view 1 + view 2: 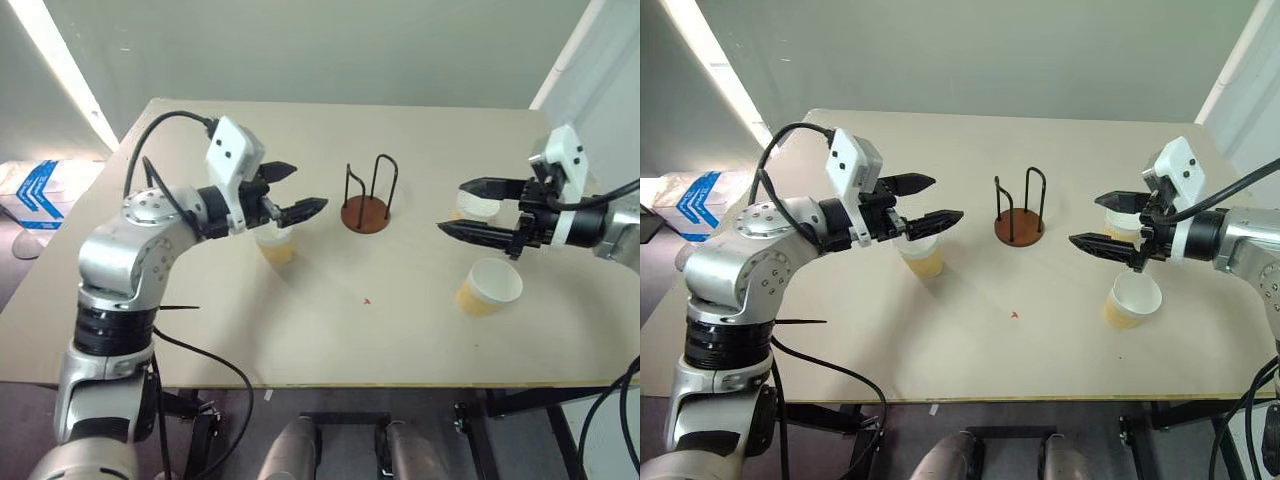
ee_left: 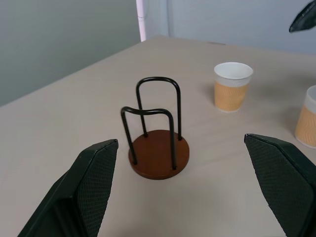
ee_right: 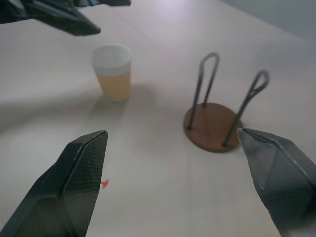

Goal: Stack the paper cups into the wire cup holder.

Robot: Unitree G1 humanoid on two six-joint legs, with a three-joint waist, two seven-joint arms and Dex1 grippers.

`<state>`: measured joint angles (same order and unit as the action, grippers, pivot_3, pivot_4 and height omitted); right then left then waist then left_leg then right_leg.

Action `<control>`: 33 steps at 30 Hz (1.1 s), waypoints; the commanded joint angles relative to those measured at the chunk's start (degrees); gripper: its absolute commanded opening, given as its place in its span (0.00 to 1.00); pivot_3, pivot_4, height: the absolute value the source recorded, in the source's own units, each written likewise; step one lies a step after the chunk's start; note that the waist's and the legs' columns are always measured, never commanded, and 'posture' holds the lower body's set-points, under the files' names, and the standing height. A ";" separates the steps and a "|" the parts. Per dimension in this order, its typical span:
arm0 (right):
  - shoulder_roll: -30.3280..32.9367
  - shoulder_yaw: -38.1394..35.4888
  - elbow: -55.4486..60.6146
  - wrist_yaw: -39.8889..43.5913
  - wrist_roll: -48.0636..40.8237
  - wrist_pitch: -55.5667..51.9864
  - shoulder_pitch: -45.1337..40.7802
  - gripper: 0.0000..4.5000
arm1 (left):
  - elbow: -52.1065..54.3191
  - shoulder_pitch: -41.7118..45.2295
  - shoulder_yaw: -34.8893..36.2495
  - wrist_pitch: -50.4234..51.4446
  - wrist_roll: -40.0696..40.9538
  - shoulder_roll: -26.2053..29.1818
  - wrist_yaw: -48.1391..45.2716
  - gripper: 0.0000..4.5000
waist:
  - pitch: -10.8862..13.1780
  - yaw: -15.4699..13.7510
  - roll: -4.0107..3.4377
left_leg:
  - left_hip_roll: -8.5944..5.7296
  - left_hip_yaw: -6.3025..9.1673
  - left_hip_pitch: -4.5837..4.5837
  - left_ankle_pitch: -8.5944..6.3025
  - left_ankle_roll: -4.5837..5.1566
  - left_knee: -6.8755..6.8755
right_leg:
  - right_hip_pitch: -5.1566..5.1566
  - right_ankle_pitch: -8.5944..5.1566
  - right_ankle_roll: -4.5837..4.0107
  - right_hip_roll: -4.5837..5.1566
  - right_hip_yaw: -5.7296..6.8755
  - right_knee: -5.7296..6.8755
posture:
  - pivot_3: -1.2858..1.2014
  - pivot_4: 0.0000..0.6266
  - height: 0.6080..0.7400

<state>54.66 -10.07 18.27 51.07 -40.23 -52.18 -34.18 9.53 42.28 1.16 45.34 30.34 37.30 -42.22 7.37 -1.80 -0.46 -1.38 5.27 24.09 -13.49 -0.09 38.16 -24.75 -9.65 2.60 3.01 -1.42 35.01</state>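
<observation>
The wire cup holder (image 1: 367,200) stands empty at frame centre on the table (image 1: 330,330). Three paper cups stand upright and empty: one (image 1: 276,243) left of centre beneath the left gripper (image 1: 296,190), one (image 1: 488,287) at lower right, one (image 1: 473,206) behind the right gripper (image 1: 468,208). Both grippers are spread wide, holding nothing.

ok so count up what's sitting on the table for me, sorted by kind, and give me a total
Paper cups: 3, one under the left gripper at, one behind the right gripper at, one nearer the front edge at
Wire cup holder: 1, with no cup in it
Total: 4 things on the table
</observation>
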 commanded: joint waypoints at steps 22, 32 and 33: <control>-0.14 -5.24 6.13 -7.01 -3.41 -2.38 2.85 0.99 | -7.18 3.39 -4.91 -2.72 -7.91 -7.39 5.06 1.00 | 0.00 0.05 0.00 | 0.01 -0.04 -0.01 0.01 0.02 0.00 | 0.01 0.19 0.33 0.00 -0.02 -0.02 | 0.52 0.24 1.00; -0.27 -6.27 7.37 -10.41 -4.58 -3.23 2.83 0.99 | -13.26 6.36 -7.24 -5.62 -11.40 -11.81 4.27 1.00 | 0.00 -0.05 0.00 | 0.00 -0.08 0.01 0.02 0.04 0.02 | 0.02 0.24 0.44 0.00 -0.06 -0.05 | 0.52 0.24 1.00; -0.31 -6.47 7.57 -10.66 -4.85 -3.37 2.90 0.99 | -13.85 6.69 -7.48 -6.01 -11.73 -12.04 3.88 1.00 | 0.00 -0.05 0.00 | 0.00 -0.08 0.01 0.02 0.04 0.01 | 0.02 0.24 0.45 0.00 -0.06 -0.06 | 0.52 0.24 1.00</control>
<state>54.12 -13.31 23.88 41.26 -43.93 -55.54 -30.91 -4.51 46.83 -6.28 41.05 19.38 25.47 -37.59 7.37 -1.85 -0.45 -1.38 5.19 24.10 -13.47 -0.05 38.17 -24.73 -9.41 3.06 3.01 -1.47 34.95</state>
